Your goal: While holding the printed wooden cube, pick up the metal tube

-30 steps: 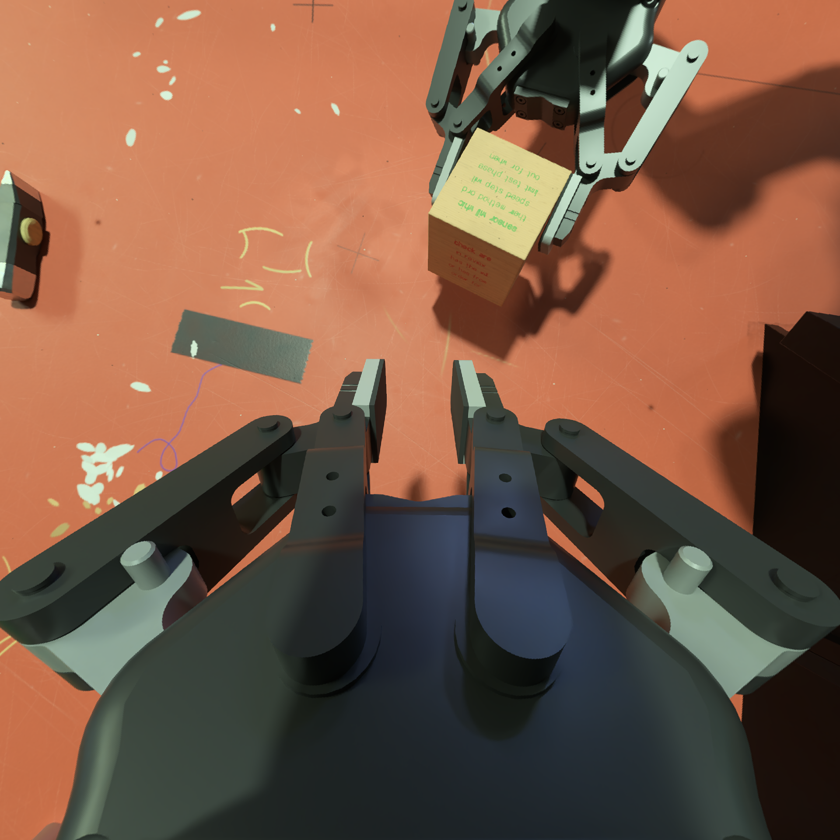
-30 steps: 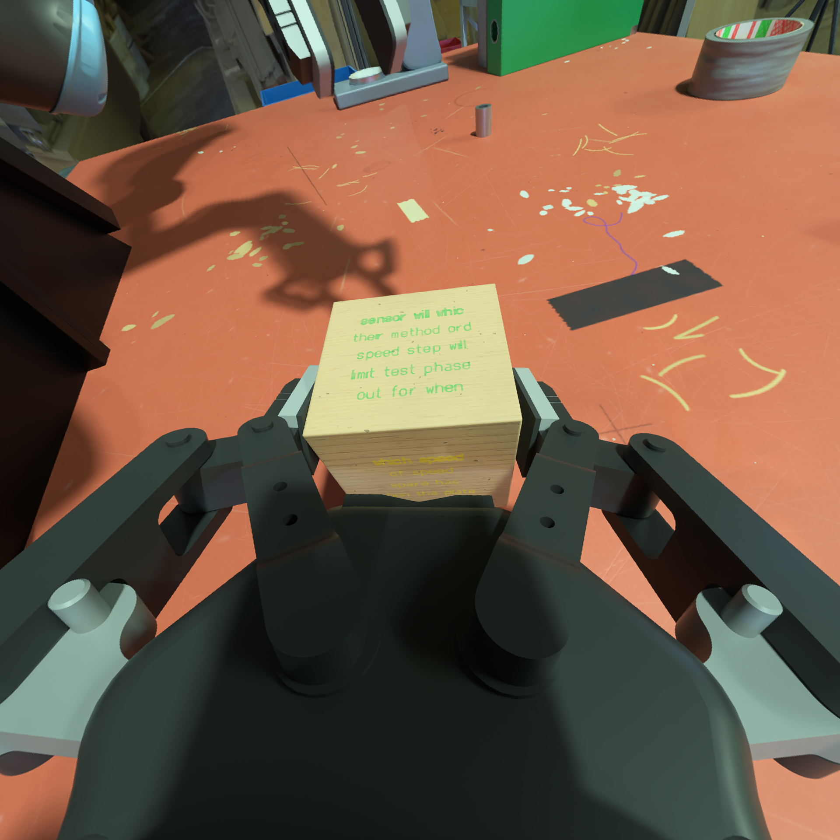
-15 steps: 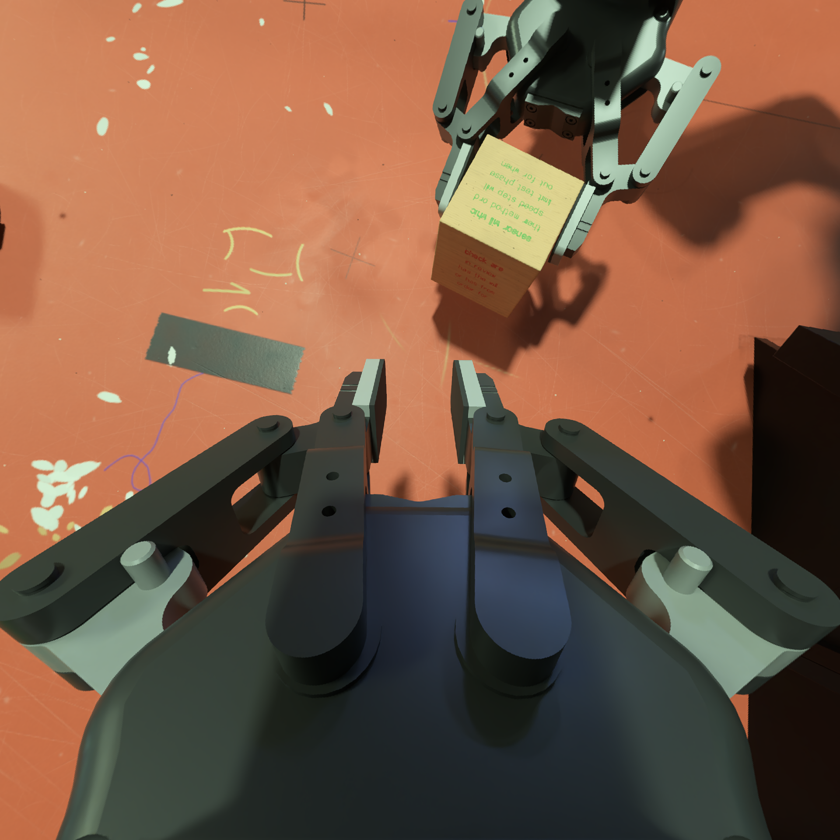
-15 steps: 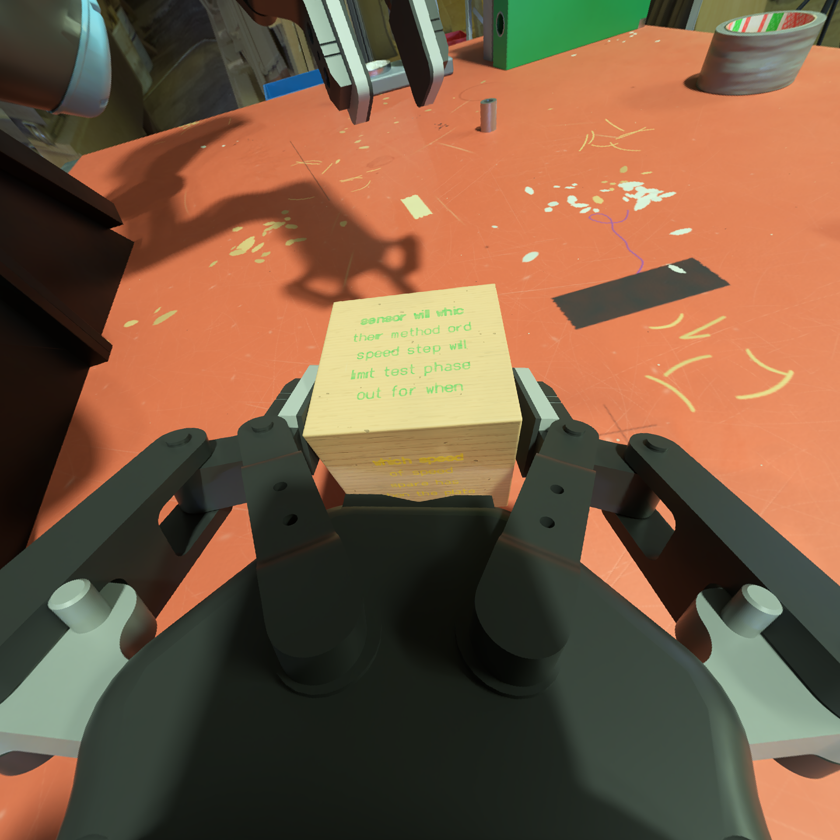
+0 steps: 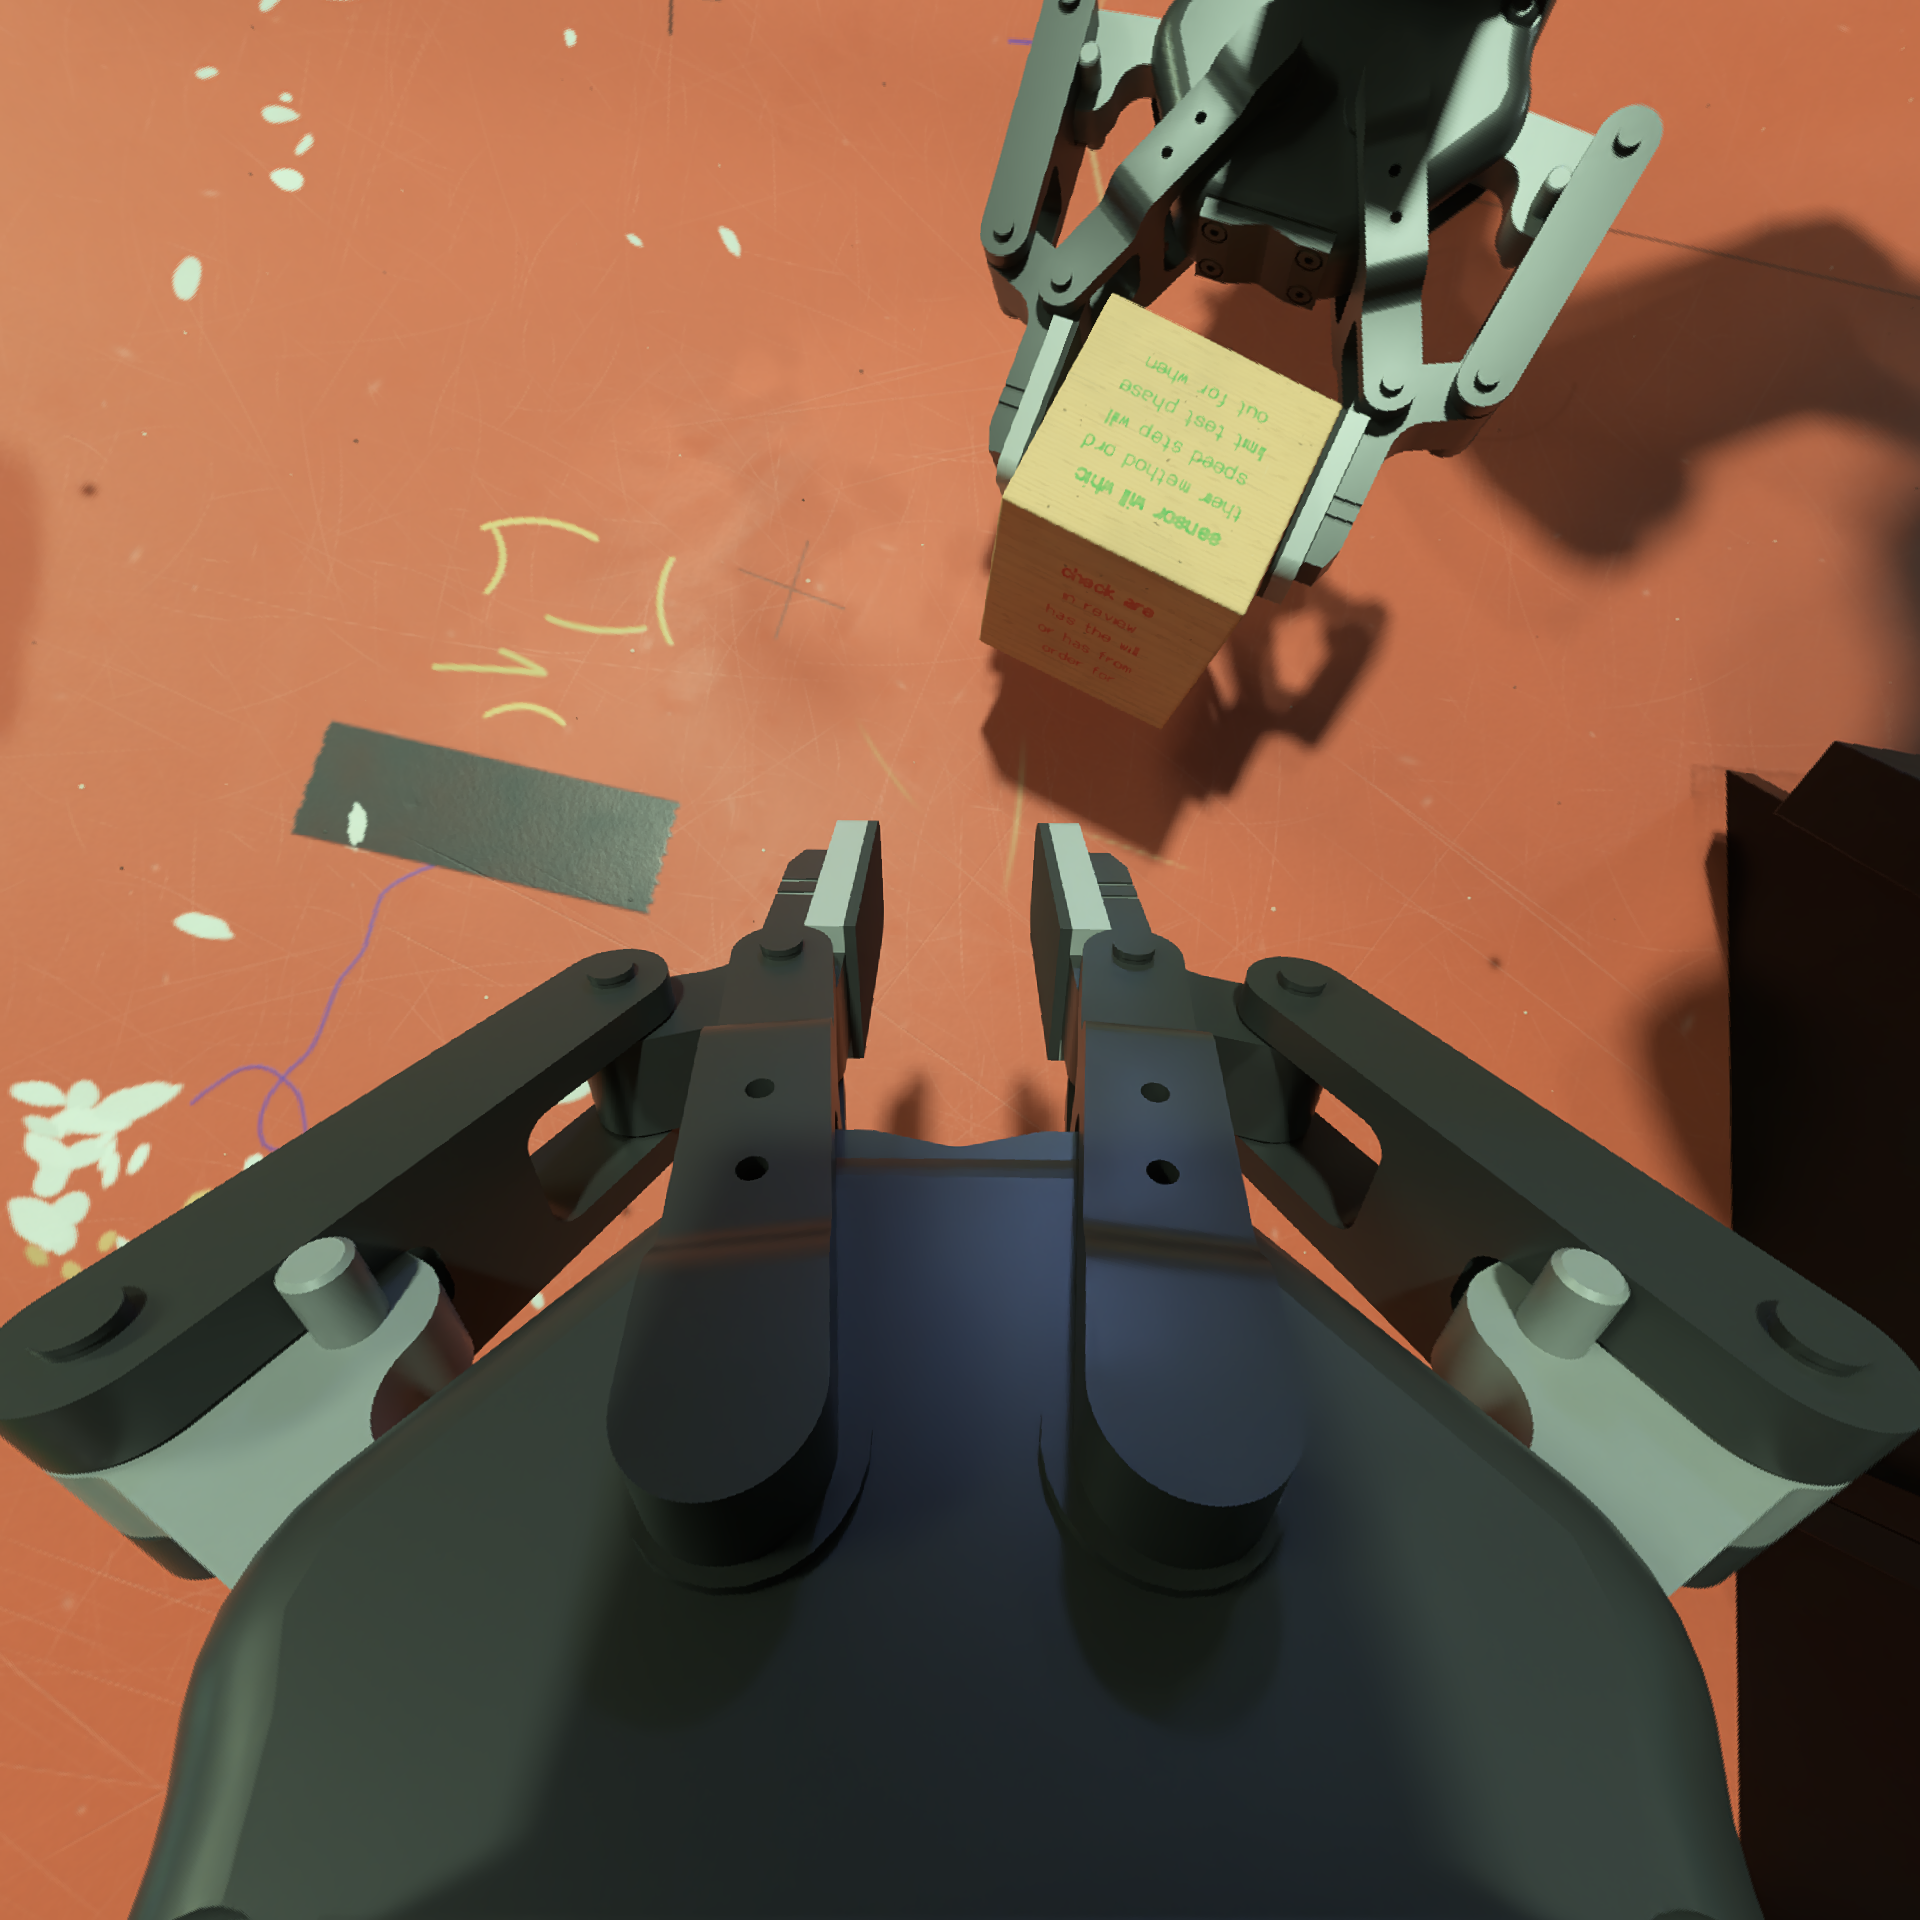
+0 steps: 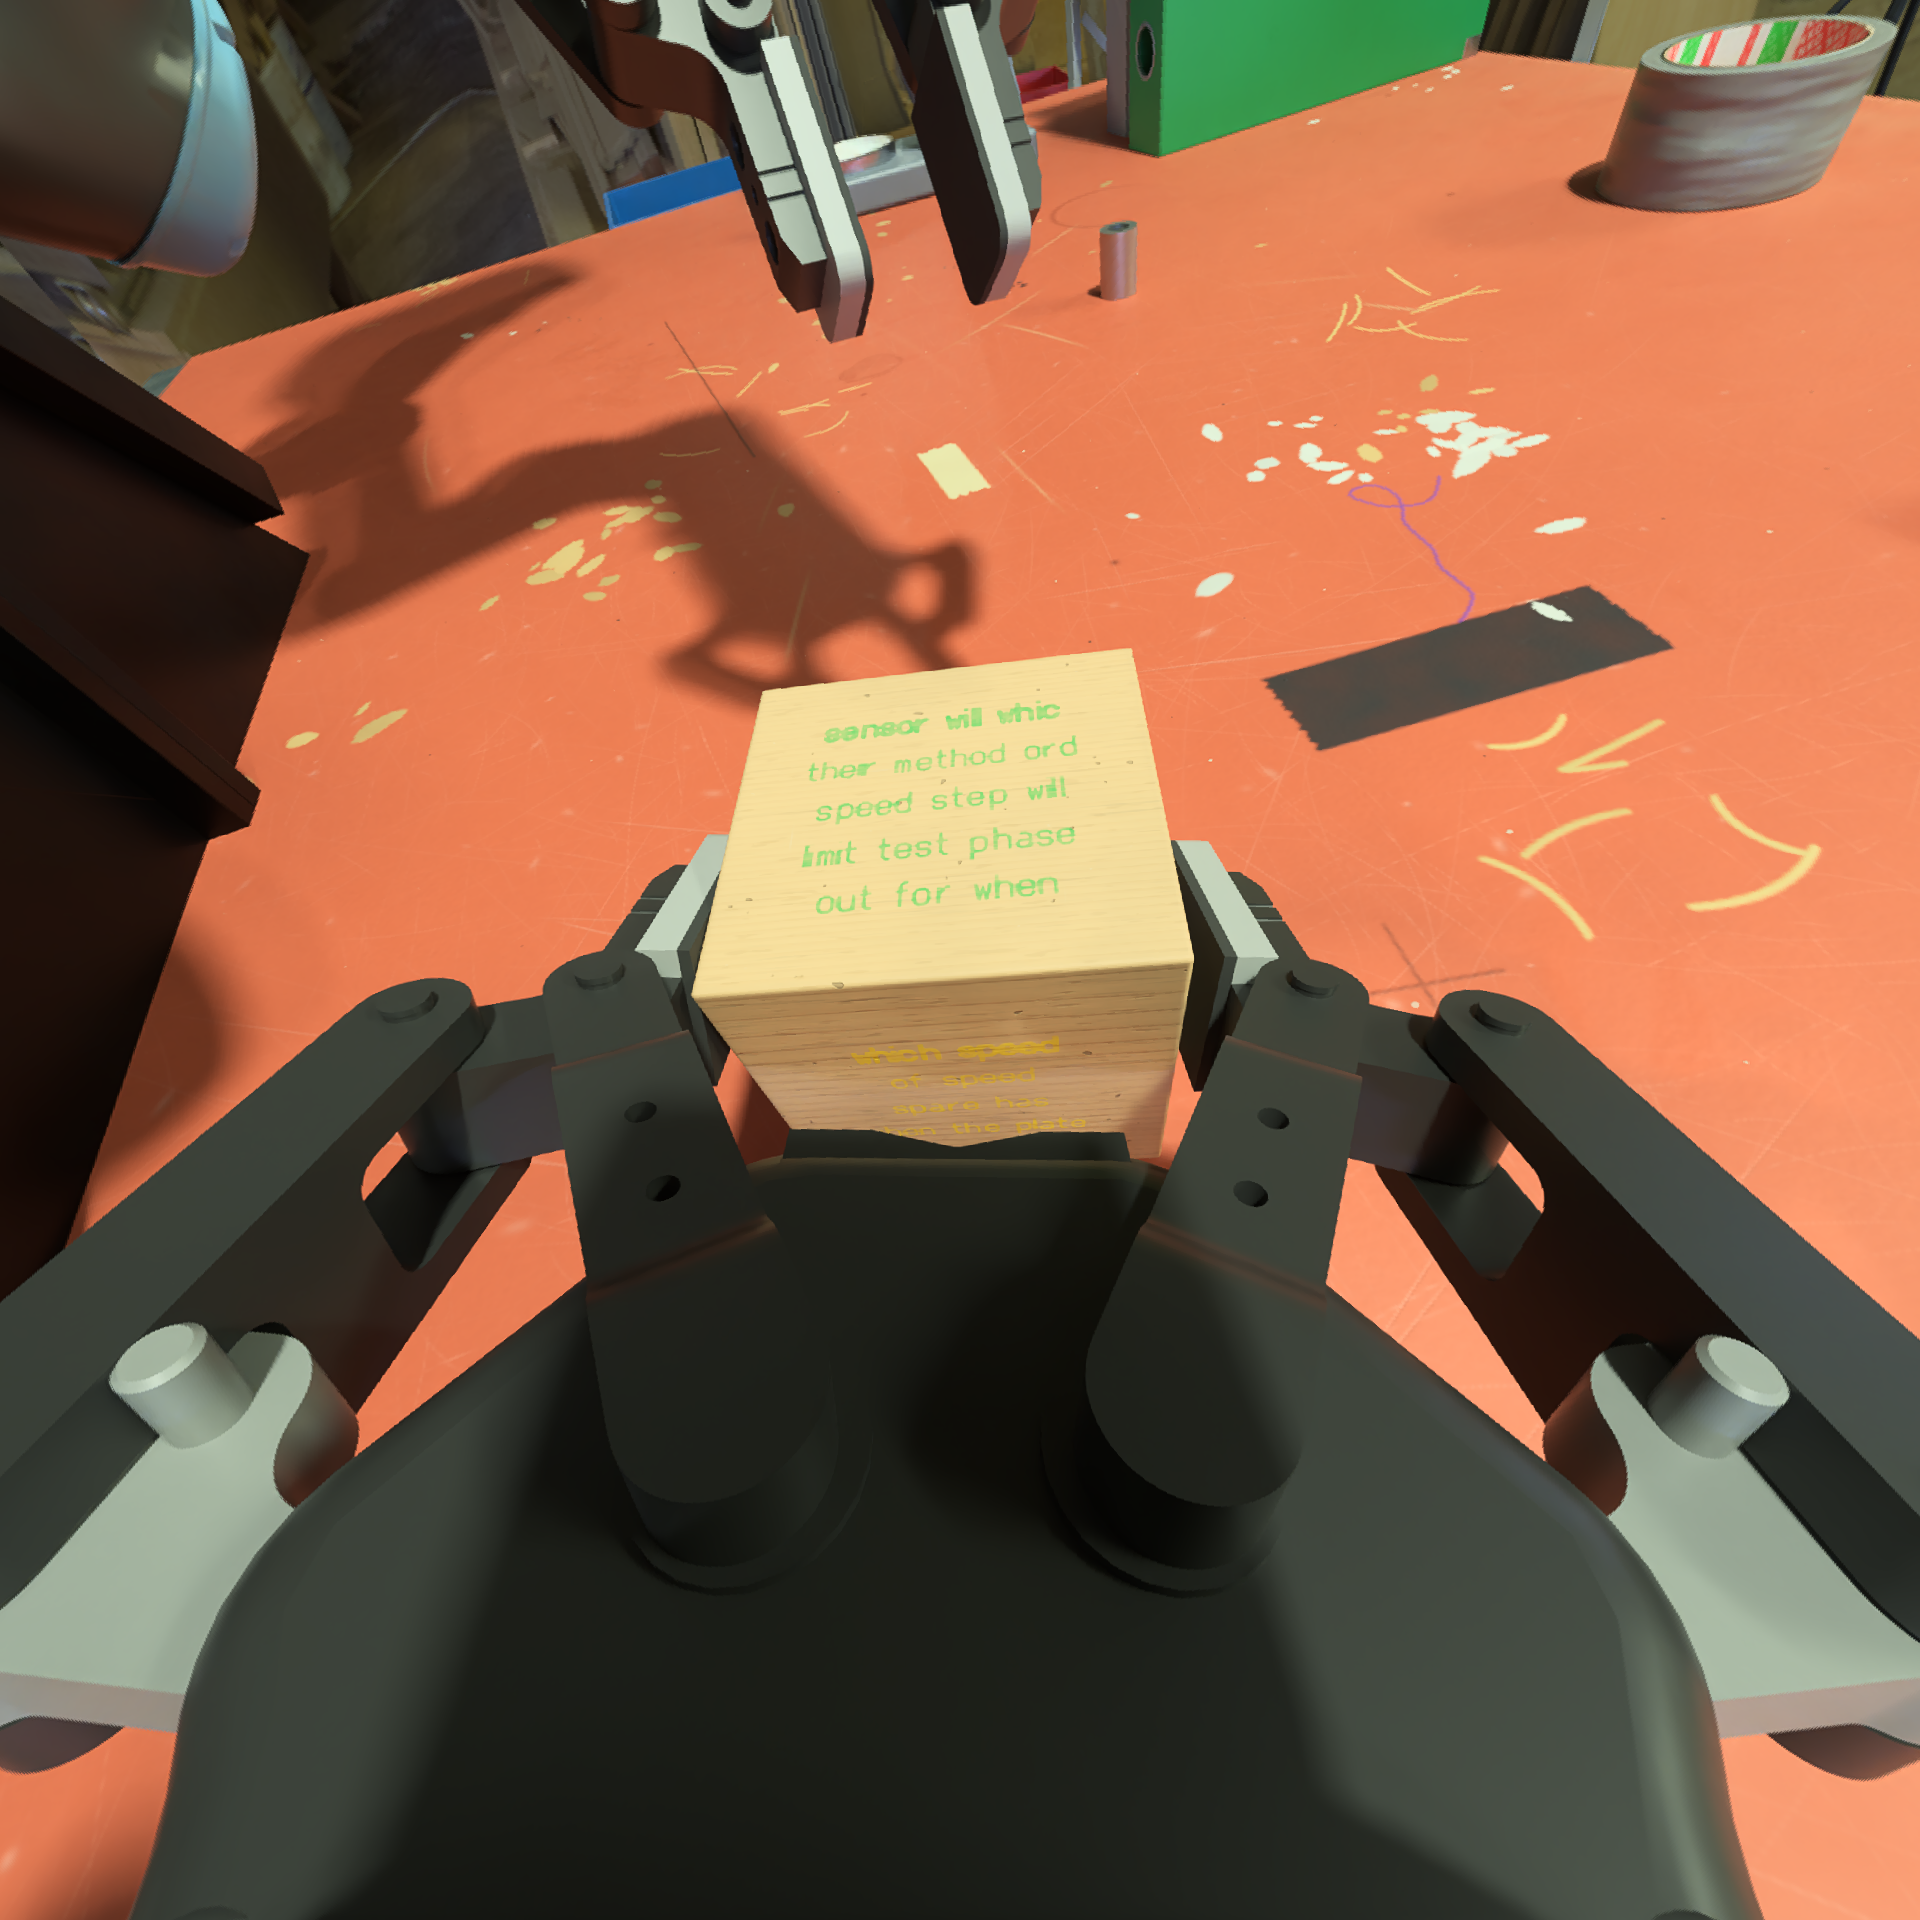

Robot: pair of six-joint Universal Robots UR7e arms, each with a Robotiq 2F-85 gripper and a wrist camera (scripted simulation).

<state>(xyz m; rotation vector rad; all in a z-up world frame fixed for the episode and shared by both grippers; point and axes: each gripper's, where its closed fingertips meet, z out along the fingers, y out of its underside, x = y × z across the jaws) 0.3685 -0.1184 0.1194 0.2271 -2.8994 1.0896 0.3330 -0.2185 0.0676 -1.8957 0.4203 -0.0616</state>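
My right gripper (image 6: 951, 899) is shut on the printed wooden cube (image 6: 935, 810) and holds it above the orange table (image 6: 1351, 1039). The cube (image 5: 1153, 468) and the right gripper (image 5: 1158, 504) also show at the top of the left wrist view. The small metal tube (image 6: 1117, 260) stands upright at the far side of the table. My left gripper (image 6: 912, 307) hangs above the table just left of the tube, its jaws parted and empty. In the left wrist view my left gripper (image 5: 956, 883) points down at bare table, and the tube is out of sight.
A black tape strip (image 5: 483, 816) lies left of the left gripper and shows in the right wrist view (image 6: 1465, 665). A dark brown block (image 5: 1829, 1143) stands at the right edge. A tape roll (image 6: 1745, 114) and a green box (image 6: 1299, 62) stand at the back.
The left gripper has come down and forward into the right wrist view, ending beside the tube. The dark object at the left edge of the left wrist view has left view. The cube stays gripped.
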